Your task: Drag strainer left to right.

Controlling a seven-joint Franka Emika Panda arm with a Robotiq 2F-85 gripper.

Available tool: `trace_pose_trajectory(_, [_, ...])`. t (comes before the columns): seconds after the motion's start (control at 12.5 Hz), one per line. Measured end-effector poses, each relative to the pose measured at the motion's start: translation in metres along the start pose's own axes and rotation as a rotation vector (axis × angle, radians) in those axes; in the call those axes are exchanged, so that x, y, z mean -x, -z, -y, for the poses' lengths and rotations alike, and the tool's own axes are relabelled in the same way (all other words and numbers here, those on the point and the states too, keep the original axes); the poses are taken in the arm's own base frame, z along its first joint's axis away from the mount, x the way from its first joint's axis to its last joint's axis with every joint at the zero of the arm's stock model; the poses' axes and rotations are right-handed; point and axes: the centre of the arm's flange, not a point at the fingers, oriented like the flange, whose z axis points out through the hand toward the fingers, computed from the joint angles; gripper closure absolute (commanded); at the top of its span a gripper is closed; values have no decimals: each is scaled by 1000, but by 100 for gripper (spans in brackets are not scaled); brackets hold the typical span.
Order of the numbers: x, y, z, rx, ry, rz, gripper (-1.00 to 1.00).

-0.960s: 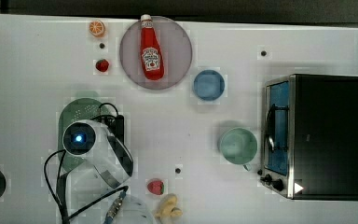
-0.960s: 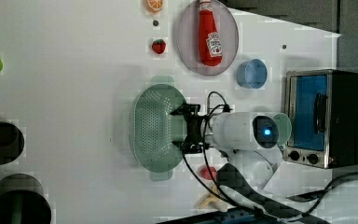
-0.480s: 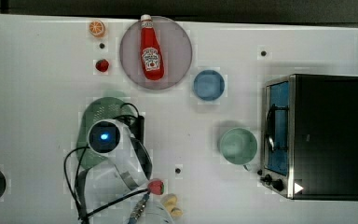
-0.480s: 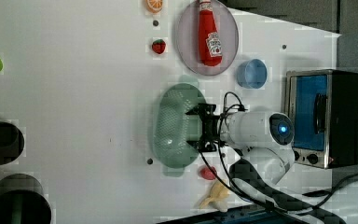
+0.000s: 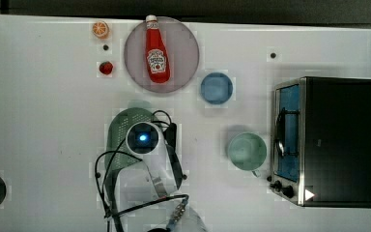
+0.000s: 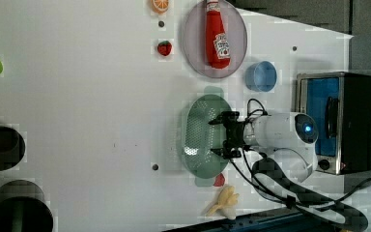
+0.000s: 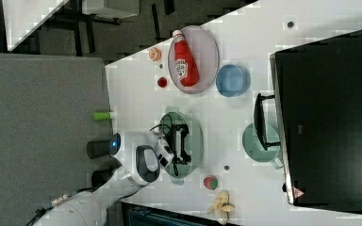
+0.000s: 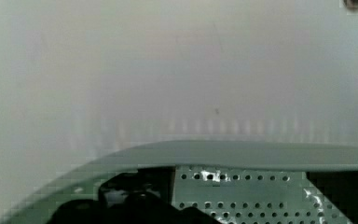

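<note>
The strainer (image 6: 198, 140) is a pale mint-green oval colander with small holes, lying on the white table in the middle of the left view. The arm's wrist covers much of the strainer (image 5: 121, 133) in the top view. My gripper (image 6: 223, 136) reaches down inside the bowl near its right-hand wall in the left view. Its black fingers (image 6: 226, 117) are spread wide along the strainer's length, and nothing is pinched between them. The right view shows the gripper (image 7: 179, 141) inside the strainer (image 7: 195, 141) too. In the wrist view the strainer's rim (image 8: 242, 154) and perforated wall lie close below.
A ketchup bottle (image 5: 157, 53) lies on a grey plate (image 5: 186, 50) at the top view's top. A blue bowl (image 5: 216, 88), a mint cup (image 5: 246, 151) and a toaster oven (image 5: 333, 140) are to the right. A banana (image 6: 224, 200) and a small red fruit (image 6: 219, 180) lie beside the strainer.
The gripper and the strainer have slid together toward the right in both the top view and the left view. The fingers stay spread.
</note>
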Motion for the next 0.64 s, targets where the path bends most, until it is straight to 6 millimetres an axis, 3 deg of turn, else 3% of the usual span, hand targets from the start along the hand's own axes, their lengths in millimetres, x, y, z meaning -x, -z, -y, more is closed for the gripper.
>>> trace_pose_trajectory(0.64, [-88,5,15,-16,21,-27,-100])
